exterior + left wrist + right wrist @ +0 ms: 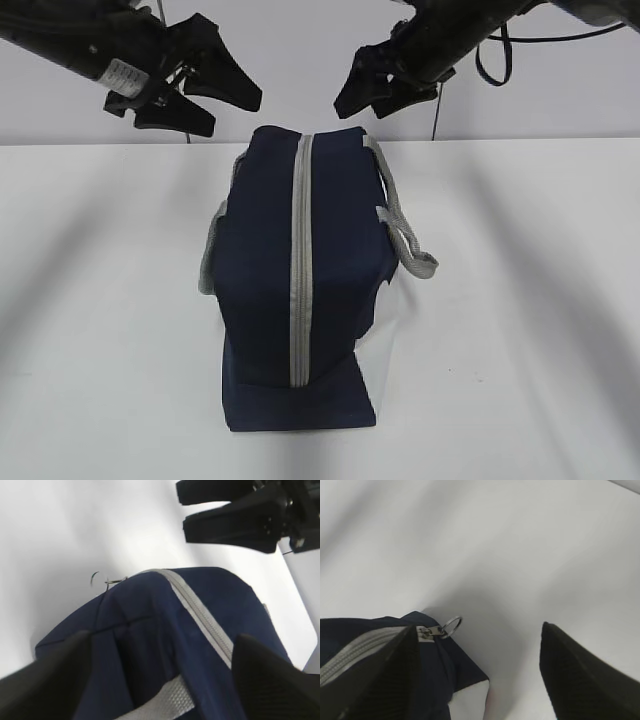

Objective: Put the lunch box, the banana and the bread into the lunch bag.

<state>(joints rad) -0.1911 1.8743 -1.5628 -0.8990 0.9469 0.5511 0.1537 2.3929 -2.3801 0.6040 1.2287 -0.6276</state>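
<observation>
Sitting on the white table (90,330), the big boxy navy-blue fabric lunch bag (260,250) runs lengthwise away from the camera, its grey zipper strip (300,270) closed. Both black grippers hang above its far end, left gripper (205,105) and right gripper (375,92) about equally near, jaws spread wide, holding nothing. The metal ring pull (451,627) lies just under the right one. No food shows.

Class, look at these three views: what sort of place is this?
Probably a robot lab bench: a plain white table against a bare wall, two black grippers hanging open above a closed bag.
</observation>
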